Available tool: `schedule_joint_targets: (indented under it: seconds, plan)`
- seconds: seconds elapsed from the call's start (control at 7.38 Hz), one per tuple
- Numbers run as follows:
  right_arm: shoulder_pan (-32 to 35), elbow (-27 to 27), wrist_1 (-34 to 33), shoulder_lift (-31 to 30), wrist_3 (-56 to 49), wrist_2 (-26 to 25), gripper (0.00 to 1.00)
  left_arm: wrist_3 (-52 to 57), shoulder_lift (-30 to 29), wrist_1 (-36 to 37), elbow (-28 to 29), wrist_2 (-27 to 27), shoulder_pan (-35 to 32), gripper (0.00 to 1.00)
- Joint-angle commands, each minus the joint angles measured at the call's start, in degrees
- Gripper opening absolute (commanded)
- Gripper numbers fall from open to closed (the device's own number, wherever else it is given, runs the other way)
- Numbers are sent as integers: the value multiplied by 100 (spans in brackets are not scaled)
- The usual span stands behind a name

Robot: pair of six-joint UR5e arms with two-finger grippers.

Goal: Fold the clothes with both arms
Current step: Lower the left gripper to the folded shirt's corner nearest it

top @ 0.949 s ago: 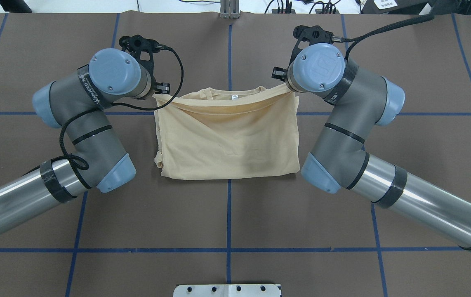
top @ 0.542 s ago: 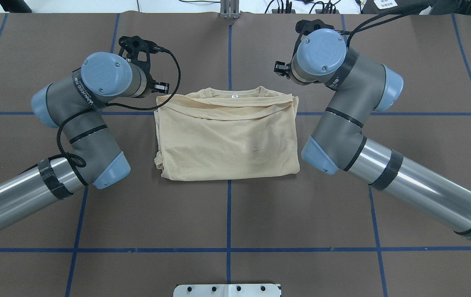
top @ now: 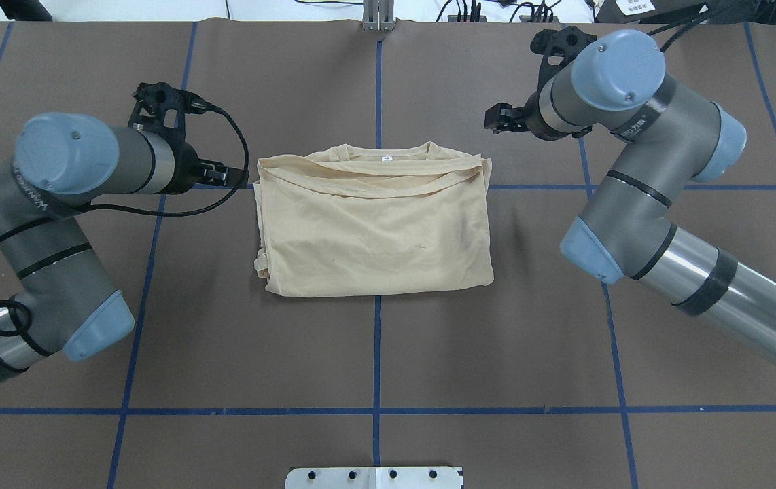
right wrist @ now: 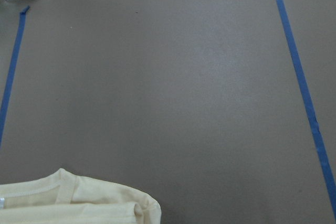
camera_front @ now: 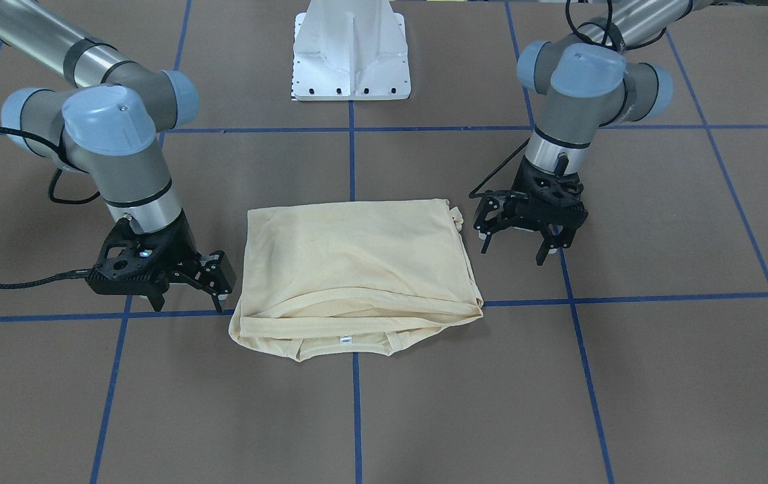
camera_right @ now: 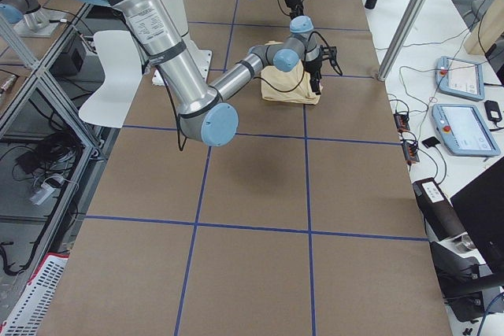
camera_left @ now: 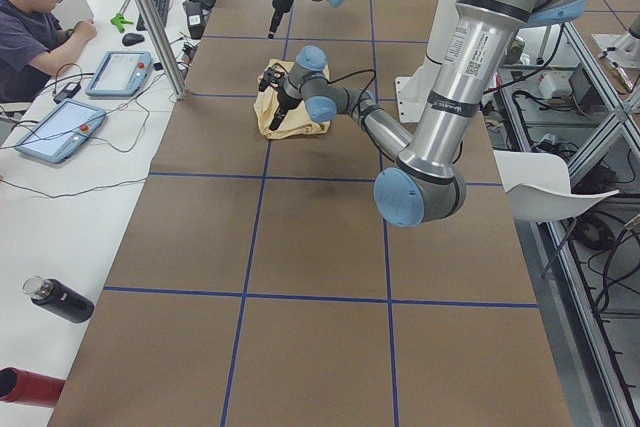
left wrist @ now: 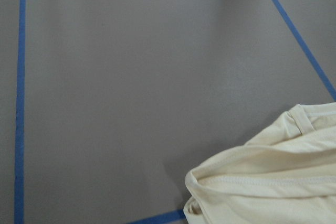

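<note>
Front-facing view: the folded cream T-shirt (camera_front: pixel 357 262) lies flat mid-table (camera_front: pixel 626 376), its neck label (camera_front: pixel 343 341) at the 6 o'clock edge. The left gripper (camera_front: pixel 513 250) hangs at the T-shirt's 3 o'clock, clear of it, fingers spread and empty. The right gripper (camera_front: pixel 189 298) sits at 9 o'clock, just beside the cloth, fingers also apart.

Overhead view: the left gripper is at the T-shirt's 10 o'clock, the right gripper at 2 o'clock.

Left wrist view: a T-shirt corner shows at 5 o'clock.

Right wrist view: a T-shirt corner shows at 7 o'clock.

Overhead and facing front views look steeply down, sharing the T-shirt (top: pixel 374 231).
</note>
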Motion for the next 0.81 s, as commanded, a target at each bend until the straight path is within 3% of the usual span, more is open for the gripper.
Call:
schedule_joint_targets:
  seconds: [0.0,0.14,0.41,0.68]
  plan:
    - [2,119,273,-242,-53,14,100,-660,209,-161,-185,17,682,100]
    - [2,119,273,-233,-53,5,100,-786,217,-415,-115,17,894,99]
    - [-7,119,273,-242,-53,-12,100,-840,217,-479,-27,26,1063,79]
    - [-7,111,273,-233,-53,-21,100,-883,147,-488,140,26,1202,78]
